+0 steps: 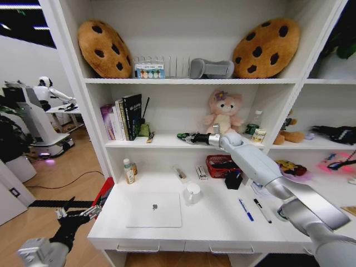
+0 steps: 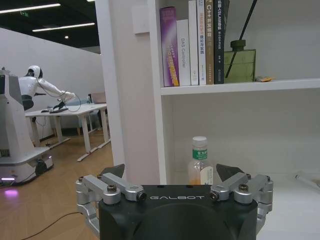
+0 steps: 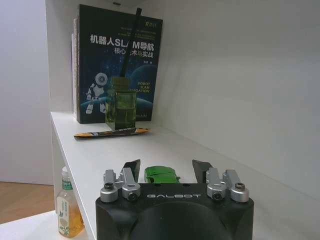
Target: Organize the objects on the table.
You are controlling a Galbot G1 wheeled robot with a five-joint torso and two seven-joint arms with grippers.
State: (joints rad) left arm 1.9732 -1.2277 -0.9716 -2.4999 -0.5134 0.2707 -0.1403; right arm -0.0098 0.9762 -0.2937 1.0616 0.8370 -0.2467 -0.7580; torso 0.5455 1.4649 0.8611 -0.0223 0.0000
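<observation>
The green car point(image 3: 161, 174) sits on the middle shelf point(image 3: 165, 145), between the parted fingers of the right pincer point(image 3: 167, 171), which reaches in over the shelf board; whether the fingers touch the car cannot be told. In the head view the right pincer point(image 1: 186, 136) lies on that shelf between the green diffuser point(image 1: 144, 129) and the pink plush point(image 1: 223, 113). Ahead of the car on the shelf lie a pen point(image 3: 111, 133), the diffuser point(image 3: 120, 107) and a row of books point(image 3: 117, 65).

Below, on the tabletop point(image 1: 217, 222), the laptop point(image 1: 154, 209) lies closed near the front edge, a white cup point(image 1: 192, 193) just to the right of it, a small bottle point(image 1: 129, 172) at the back left, and a blue pen point(image 1: 245, 209) and a black pen point(image 1: 262, 210) side by side to the right.

The left pincer point(image 1: 78, 213) is held level above the tabletop's height, off the tabletop's left front corner, fingers apart and holding nothing, facing the bottle point(image 2: 200, 167).
</observation>
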